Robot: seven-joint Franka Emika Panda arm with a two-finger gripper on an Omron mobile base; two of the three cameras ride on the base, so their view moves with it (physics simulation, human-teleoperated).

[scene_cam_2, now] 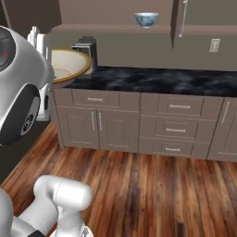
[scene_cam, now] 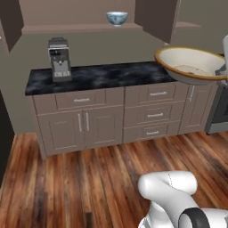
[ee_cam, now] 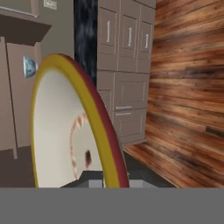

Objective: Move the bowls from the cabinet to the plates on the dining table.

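Left base view, read from left to right with the black marble counter point(scene_cam: 102, 75) as my reference: a grey coffee machine point(scene_cam: 59, 59) stands on the counter's left end. Above the counter and set back, the blue-patterned bowl point(scene_cam: 117, 18) sits upright on the open cabinet shelf point(scene_cam: 80, 28), near the shelf's right end. Further right, the wide cream bowl point(scene_cam: 192, 65) is up in the air off the counter's right end, tilted so its inside faces me, clear of the counter surface. Its right rim meets the gripper point(scene_cam: 221, 71) at the picture's edge. I cannot make out the fingers themselves there.

In the right base view I find the cream bowl at the far left, above the counter's left end and partly covering the coffee machine. My arm's white joint hides the bowl's left part. The patterned bowl is on the shelf above the counter's middle, with an open cabinet door point(scene_cam_2: 181, 19) to its right.

Hand view: the cream bowl stands edge-on straight in front of the camera, its yellow-and-red rim running down to the fingertips. I judge the jaws pinched together on that rim. The patterned bowl shows small beyond the cream bowl's left side.
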